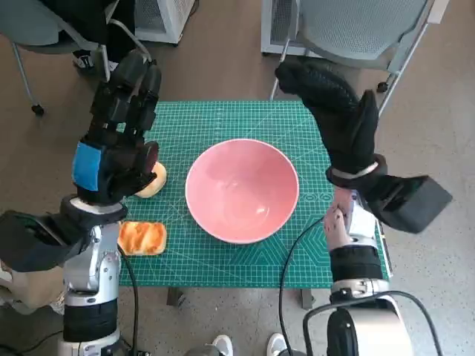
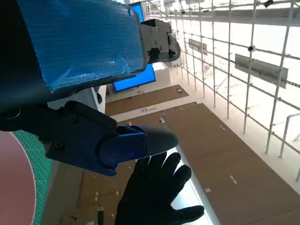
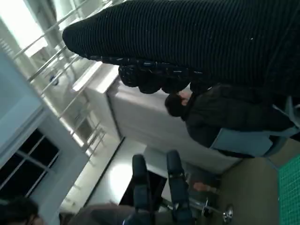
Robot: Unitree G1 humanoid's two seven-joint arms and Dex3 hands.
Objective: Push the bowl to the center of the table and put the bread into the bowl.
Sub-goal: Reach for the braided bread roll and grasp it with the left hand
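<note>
Bread: one orange-brown glazed piece (image 1: 142, 237) lies flat at near left of the green cutting mat (image 1: 223, 119), just beside the left forearm. A second, paler roll (image 1: 154, 180) sits a bit farther back, half hidden under the left hand, near the bowl's left rim but apart from it.

Pink bowl (image 1: 242, 190) stands upright approx. mid-tabletop, nothing inside it; its rim also shows as a pink arc at the edge of the left wrist view (image 2: 14, 183).

Left hand (image 1: 122, 126), blue tape on its back, is raised over the left side of the mat w/ fingers reaching toward the far edge, spread and holding nothing. It is above the pale roll; it doesn't touch it.

Right hand (image 1: 334, 111), black knit glove, is up above the far right corner of the mat, fingers extended and loosely apart, nothing in it, clear of the bowl. Left wrist view shows the same glove (image 2: 154, 192) w/ fingers splayed.

Beyond the tabletop: grey chair (image 1: 356, 30) at far right, another chair's legs at far left. Right wrist view shows a person in dark clothing (image 3: 225, 115) seated on a chair.
</note>
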